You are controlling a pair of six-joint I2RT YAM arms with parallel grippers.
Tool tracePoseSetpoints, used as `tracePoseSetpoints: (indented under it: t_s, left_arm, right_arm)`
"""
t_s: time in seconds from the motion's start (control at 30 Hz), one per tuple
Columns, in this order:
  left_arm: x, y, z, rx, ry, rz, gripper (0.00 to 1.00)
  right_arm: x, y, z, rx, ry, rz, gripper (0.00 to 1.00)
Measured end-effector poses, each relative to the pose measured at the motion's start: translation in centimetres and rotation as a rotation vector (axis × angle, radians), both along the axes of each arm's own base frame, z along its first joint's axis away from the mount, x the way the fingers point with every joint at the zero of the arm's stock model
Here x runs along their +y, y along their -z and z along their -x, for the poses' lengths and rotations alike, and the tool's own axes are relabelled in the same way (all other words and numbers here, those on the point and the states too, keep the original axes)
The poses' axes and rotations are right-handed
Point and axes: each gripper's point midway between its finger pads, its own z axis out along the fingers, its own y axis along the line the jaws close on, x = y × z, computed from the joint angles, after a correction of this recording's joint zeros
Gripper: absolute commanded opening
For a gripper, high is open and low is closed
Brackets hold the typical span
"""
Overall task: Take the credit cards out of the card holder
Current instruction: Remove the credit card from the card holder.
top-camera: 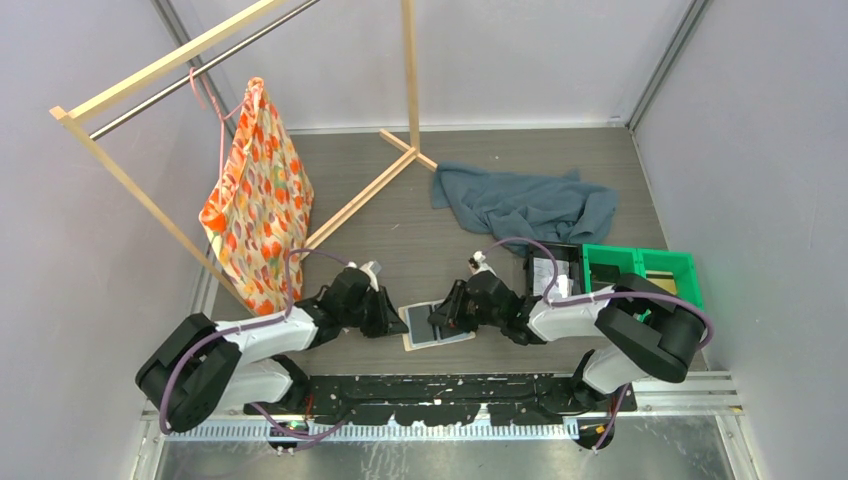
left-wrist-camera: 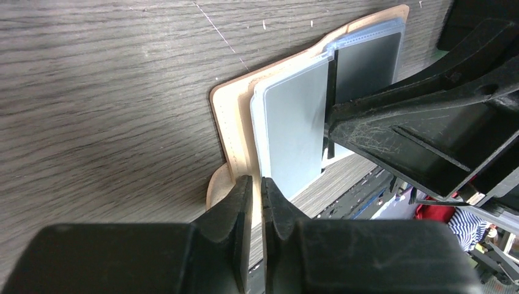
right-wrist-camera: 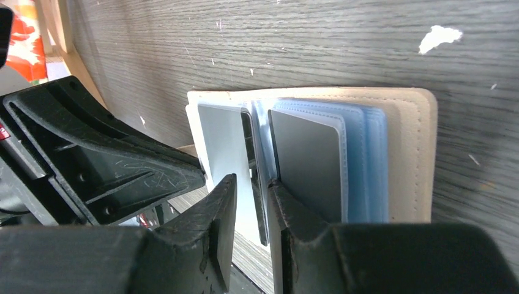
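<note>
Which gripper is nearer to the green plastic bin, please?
Right. The right gripper sits left of the green plastic bin; the left gripper is farther left, across the tan card holder.

2 black-and-white arms (top-camera: 262, 336), purple cables (top-camera: 288, 272), scuffed black fingers (left-wrist-camera: 235, 211).
</note>
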Motion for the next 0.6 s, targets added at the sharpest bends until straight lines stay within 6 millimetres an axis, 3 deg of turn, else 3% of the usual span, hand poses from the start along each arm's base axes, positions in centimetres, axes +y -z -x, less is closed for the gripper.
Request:
tracePoseSetpoints:
  t_s: [0.2,0.6]
  left_arm:
    - [-0.4,0.3,-0.1,0.025,0.015,0.005,0.01]
    - [-1.6,0.4,-0.5,0.052,0.049,0.035,0.01]
  right_arm:
    - [-0.3,0.1,-0.1,0.007,0.034,-0.054,0.26]
    - [-0.8,0.3,-0.4,0.005,0.071,-0.08,0.17]
